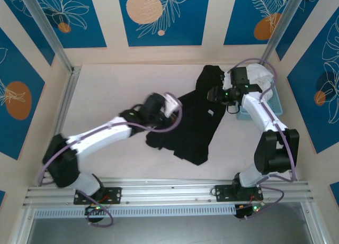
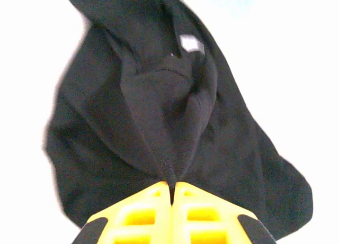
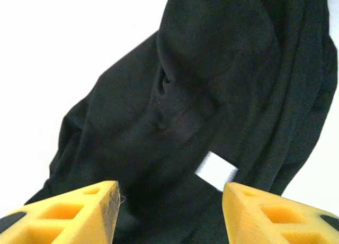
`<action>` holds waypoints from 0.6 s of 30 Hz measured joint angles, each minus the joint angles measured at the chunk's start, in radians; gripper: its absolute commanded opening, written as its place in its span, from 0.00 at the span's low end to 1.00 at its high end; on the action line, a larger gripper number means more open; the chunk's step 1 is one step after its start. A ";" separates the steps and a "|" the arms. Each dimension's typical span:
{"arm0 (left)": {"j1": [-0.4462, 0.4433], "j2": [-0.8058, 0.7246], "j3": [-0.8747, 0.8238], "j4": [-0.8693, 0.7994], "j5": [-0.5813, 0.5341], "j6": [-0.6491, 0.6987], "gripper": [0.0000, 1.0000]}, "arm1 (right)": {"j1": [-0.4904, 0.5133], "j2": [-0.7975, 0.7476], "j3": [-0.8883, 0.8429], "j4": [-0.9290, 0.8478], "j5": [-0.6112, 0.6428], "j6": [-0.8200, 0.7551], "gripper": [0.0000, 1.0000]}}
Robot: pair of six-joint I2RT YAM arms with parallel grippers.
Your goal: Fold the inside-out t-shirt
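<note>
On t-shirt (image 2: 106,133) fold, left tool (image 2: 172,187) closed tight

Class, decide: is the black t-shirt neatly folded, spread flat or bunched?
Bunched: the black t-shirt lies crumpled in ridges, one fold pinched in the shut left gripper.

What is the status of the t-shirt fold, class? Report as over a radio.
Left hand shut on a ridge of the black t-shirt. Right hand open over it. Shirt crumpled, not yet folded. White cloth far right, by the right arm.

On tabletop (image 1: 116,85), right of centre: t-shirt (image 1: 193,127). At its left edge: left tool (image 2: 172,187). Over its far end: right tool (image 3: 172,193).
</note>
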 measured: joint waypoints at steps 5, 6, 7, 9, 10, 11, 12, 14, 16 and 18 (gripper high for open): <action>0.253 -0.071 0.092 0.040 -0.051 -0.086 0.00 | 0.008 -0.063 -0.049 0.002 -0.006 0.007 0.55; 0.306 -0.045 0.126 0.042 -0.078 -0.108 0.00 | 0.010 -0.065 -0.061 0.005 -0.008 0.011 0.55; 0.348 -0.014 0.160 0.040 -0.097 -0.125 0.00 | 0.012 -0.064 -0.072 0.008 -0.011 0.014 0.55; 0.444 0.103 0.272 0.026 -0.148 -0.161 0.11 | 0.015 -0.059 -0.104 0.014 -0.018 0.024 0.55; 0.482 0.168 0.331 0.016 -0.166 -0.176 0.20 | 0.016 -0.053 -0.116 0.017 -0.020 0.027 0.55; 0.520 0.240 0.396 -0.005 -0.182 -0.196 0.32 | 0.016 -0.045 -0.126 0.018 -0.020 0.030 0.55; 0.555 0.318 0.465 -0.037 -0.199 -0.207 0.44 | 0.016 -0.034 -0.135 0.024 -0.020 0.033 0.55; 0.597 0.423 0.539 -0.089 -0.222 -0.225 0.56 | 0.016 -0.010 -0.150 0.029 -0.017 0.041 0.55; 0.620 0.446 0.504 -0.124 -0.239 -0.238 0.68 | 0.016 0.019 -0.158 0.031 -0.016 0.050 0.55; 0.606 0.393 0.364 -0.123 -0.233 -0.240 0.73 | 0.018 0.055 -0.161 0.030 -0.017 0.059 0.52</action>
